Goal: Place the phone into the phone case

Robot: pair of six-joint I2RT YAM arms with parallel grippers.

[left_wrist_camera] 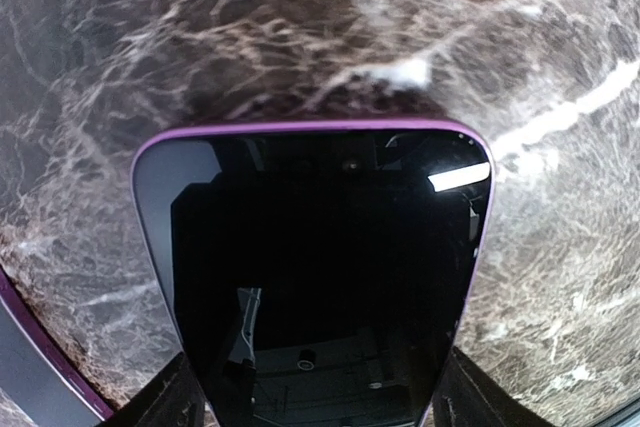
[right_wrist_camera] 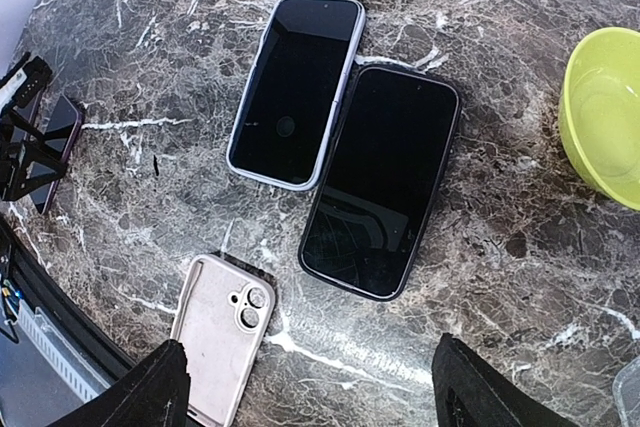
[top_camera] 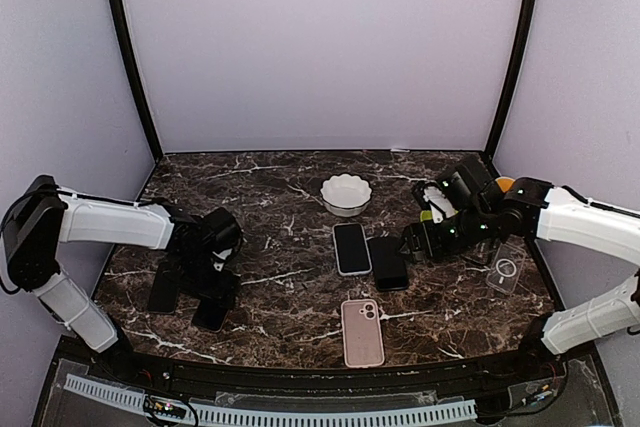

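Note:
A dark-screened phone with a purple edge (left_wrist_camera: pixel 320 247) fills the left wrist view. My left gripper (left_wrist_camera: pixel 318 402) has a finger tight against each of its long sides, low over the marble; in the top view the gripper (top_camera: pixel 220 292) is at the left front, over the phone (top_camera: pixel 210 314). An empty pink phone case (top_camera: pixel 362 332) lies open side up at the centre front and shows in the right wrist view (right_wrist_camera: pixel 215 332). My right gripper (right_wrist_camera: pixel 320 397) is open and empty, hovering above and right of the pink case, near a black phone (right_wrist_camera: pixel 382 182).
A phone in a pale case (right_wrist_camera: pixel 295 87) lies beside the black phone. Another dark phone (top_camera: pixel 163 287) lies left of my left gripper. A white bowl (top_camera: pixel 345 194) stands behind the centre, a green bowl (right_wrist_camera: pixel 605 117) by the right arm, and a clear case (top_camera: pixel 505 269) at the right.

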